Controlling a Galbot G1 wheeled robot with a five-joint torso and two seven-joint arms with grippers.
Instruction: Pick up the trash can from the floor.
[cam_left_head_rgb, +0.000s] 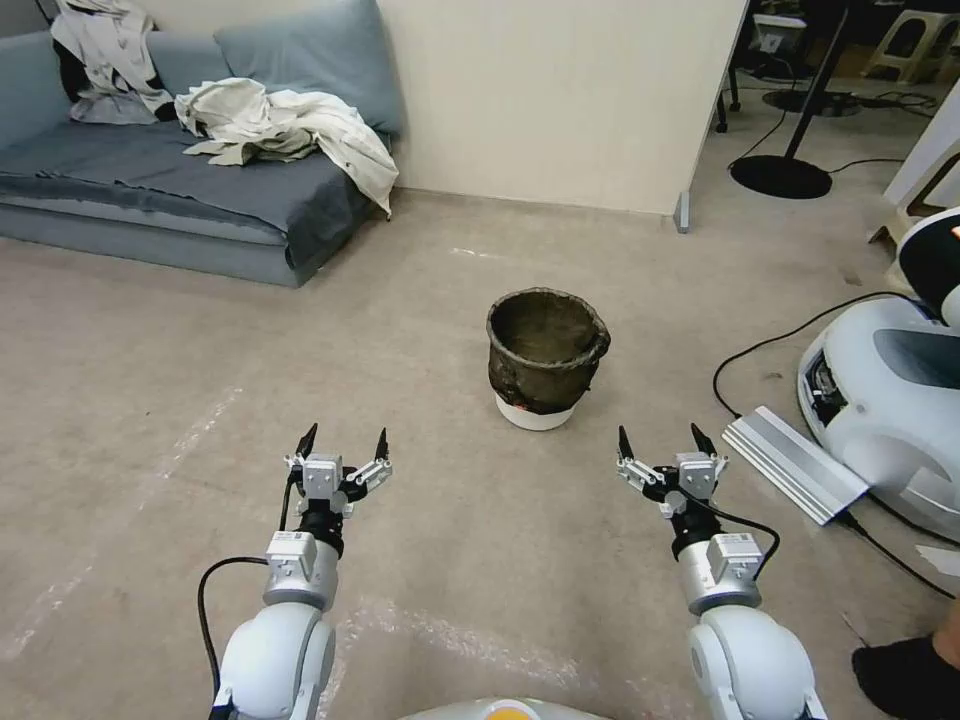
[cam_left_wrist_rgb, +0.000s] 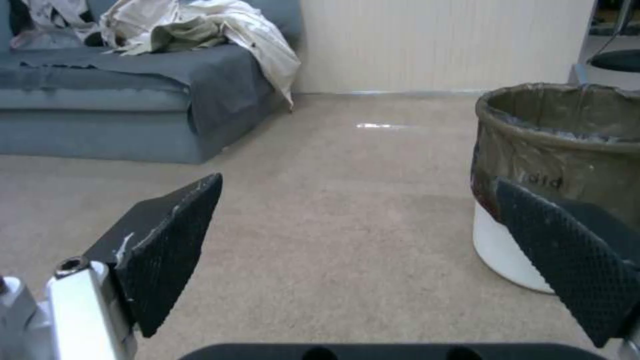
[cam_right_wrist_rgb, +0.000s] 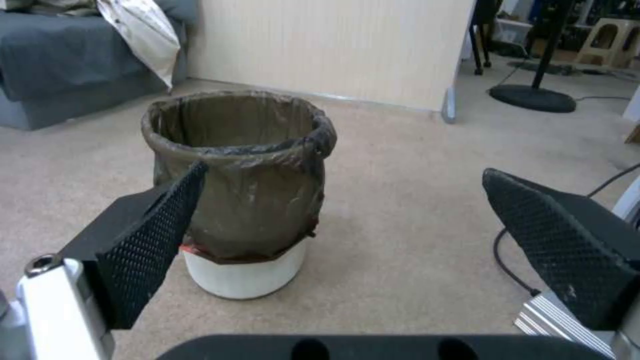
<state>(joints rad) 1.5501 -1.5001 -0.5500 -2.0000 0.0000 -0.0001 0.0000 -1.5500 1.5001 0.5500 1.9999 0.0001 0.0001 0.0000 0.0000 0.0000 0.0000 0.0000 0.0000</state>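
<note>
Trash can (cam_left_head_rgb: 546, 358), upright on the floor (cam_left_head_rgb: 420, 330) at 12 o'clock ahead of the robot, its dark bag folded over the rim. Left hand (cam_left_head_rgb: 341, 441) at 7 o'clock and right hand (cam_left_head_rgb: 661, 441) at 5 o'clock of it, both spread wide, empty, well apart from it.

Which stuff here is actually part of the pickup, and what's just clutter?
Part of the job:
trash can, upright on the floor
left tool, open, short of the can
right tool, open, short of the can

Just lying about:
sofa with clothes
aluminium bar
cables
second robot base
</note>
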